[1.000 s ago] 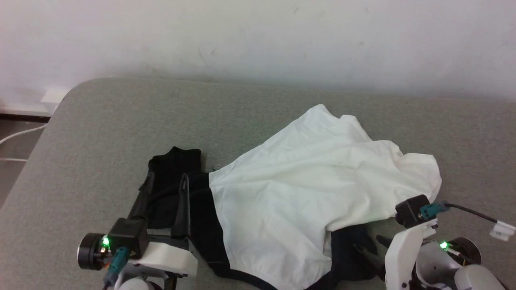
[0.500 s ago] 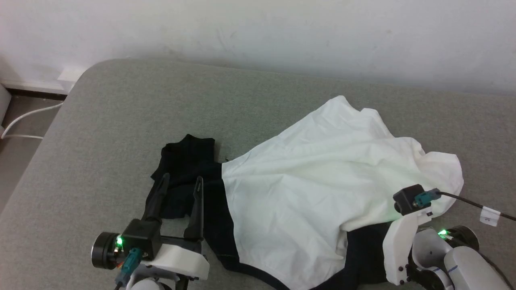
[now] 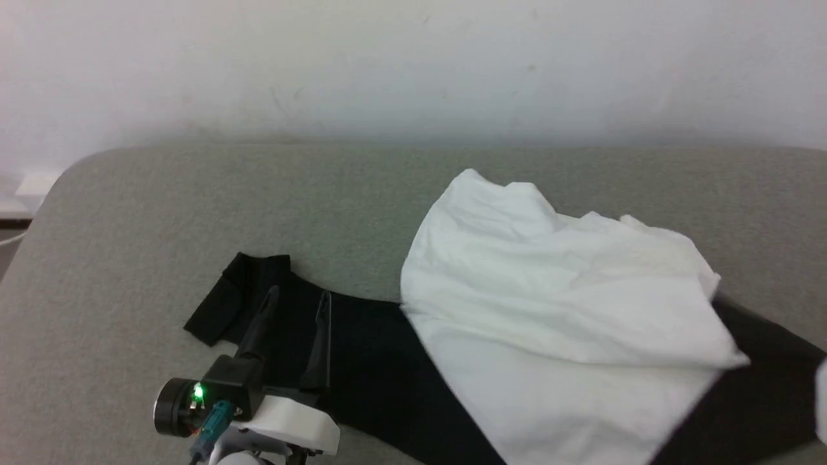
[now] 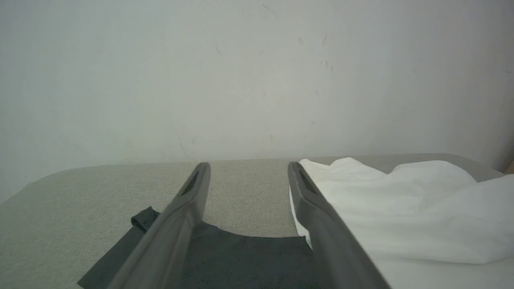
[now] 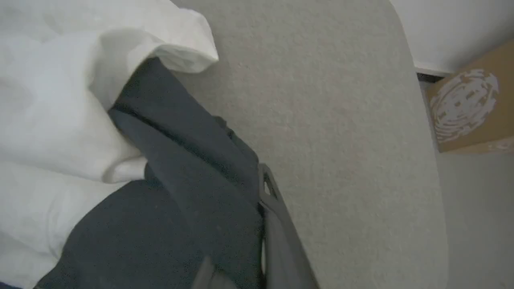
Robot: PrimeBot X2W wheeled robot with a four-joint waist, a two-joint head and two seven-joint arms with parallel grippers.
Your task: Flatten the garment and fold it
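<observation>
garment [image 3: 562, 303] cropped at head view's bottom and right edges, 1 finger of right tool [image 5: 261, 188] hidden under black sleeve [image 5: 188, 160]

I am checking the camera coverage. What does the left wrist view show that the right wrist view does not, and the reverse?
Left wrist, not right wrist: the left gripper, open, over a black sleeve. Right wrist, not left wrist: the right gripper, shut on the garment at its black cloth, and a brown box beyond the grey surface. Both: the garment's white body lying on the grey surface.
</observation>
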